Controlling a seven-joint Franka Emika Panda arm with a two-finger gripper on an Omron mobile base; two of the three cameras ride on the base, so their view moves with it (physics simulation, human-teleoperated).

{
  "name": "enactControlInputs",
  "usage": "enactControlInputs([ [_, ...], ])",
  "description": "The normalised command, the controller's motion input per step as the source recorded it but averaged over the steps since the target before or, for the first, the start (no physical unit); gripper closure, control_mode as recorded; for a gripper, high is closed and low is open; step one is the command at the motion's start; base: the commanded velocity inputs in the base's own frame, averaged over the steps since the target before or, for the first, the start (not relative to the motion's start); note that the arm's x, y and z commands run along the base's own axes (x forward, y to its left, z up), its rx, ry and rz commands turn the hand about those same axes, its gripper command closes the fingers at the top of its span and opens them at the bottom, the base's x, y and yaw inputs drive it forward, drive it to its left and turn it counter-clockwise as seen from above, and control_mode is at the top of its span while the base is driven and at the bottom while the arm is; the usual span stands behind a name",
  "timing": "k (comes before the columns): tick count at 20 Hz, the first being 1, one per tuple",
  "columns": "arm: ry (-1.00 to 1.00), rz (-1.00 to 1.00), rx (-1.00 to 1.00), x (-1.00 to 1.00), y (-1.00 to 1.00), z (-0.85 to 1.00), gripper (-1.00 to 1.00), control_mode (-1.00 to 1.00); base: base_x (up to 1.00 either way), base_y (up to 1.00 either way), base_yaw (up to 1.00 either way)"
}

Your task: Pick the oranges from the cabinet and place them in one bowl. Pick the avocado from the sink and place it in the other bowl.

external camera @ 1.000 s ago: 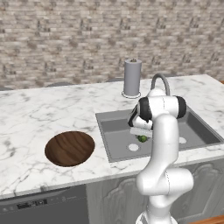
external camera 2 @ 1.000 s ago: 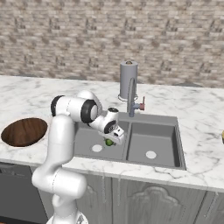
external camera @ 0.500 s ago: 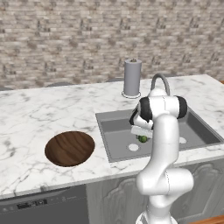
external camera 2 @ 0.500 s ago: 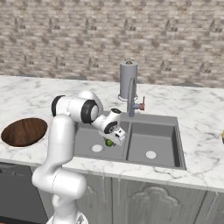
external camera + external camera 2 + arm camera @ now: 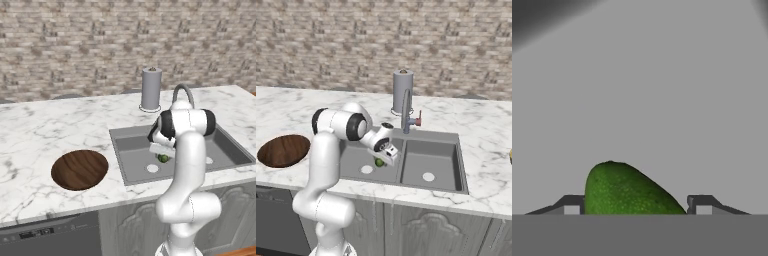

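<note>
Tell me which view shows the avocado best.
Hand view: the avocado sits large between the fingertips, pebbled skin clear. In the left base view and right base view it is a small green spot under the gripper.

Avocado (image 5: 629,192) lower part cut off at hand view bottom; contact with fingers (image 5: 572,204) unclear.
</note>
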Motion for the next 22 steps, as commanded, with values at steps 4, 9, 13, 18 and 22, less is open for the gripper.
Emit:
enactControlInputs([
  [4, -0.02, 0.0, 0.0, -0.06, 0.1, 0.35, 1.0, -1.0, 0.0, 0.0, 0.0],
  [9, 0.0, 0.0, 0.0, -0.11, 0.1, 0.41, 1.0, -1.0, 0.0, 0.0, 0.0],
  [13, 0.0, 0.0, 0.0, -0.1, 0.1, 0.43, 1.0, -1.0, 0.0, 0.0, 0.0],
  [18, 0.0, 0.0, 0.0, -0.12, 0.07, 0.44, 1.0, -1.0, 0.0, 0.0, 0.0],
  [22, 0.02, 0.0, 0.0, -0.13, 0.08, 0.44, 1.0, -1.0, 0.0, 0.0, 0.0],
])
